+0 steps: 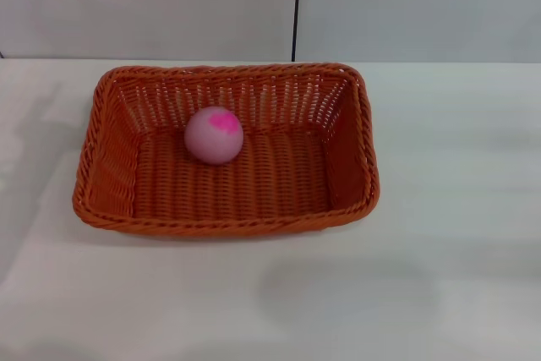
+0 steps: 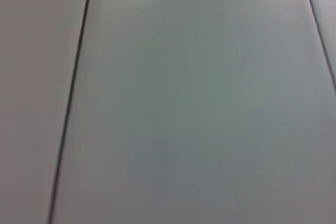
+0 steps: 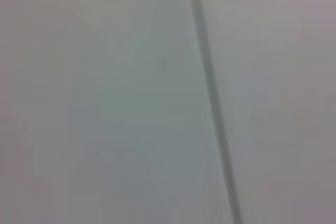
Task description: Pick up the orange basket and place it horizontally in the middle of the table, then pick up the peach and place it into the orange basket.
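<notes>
The orange basket [image 1: 225,148] lies with its long side across the white table [image 1: 456,209], a little left of the middle in the head view. Inside it, toward the back, rests the peach [image 1: 215,134], pale pink with a magenta blotch on top. Neither gripper appears in the head view. Both wrist views show only pale wall panels with a dark seam, and no fingers.
A grey panelled wall with a dark vertical seam [image 1: 297,6] rises behind the table's far edge. Bare tabletop stretches to the right of the basket and in front of it.
</notes>
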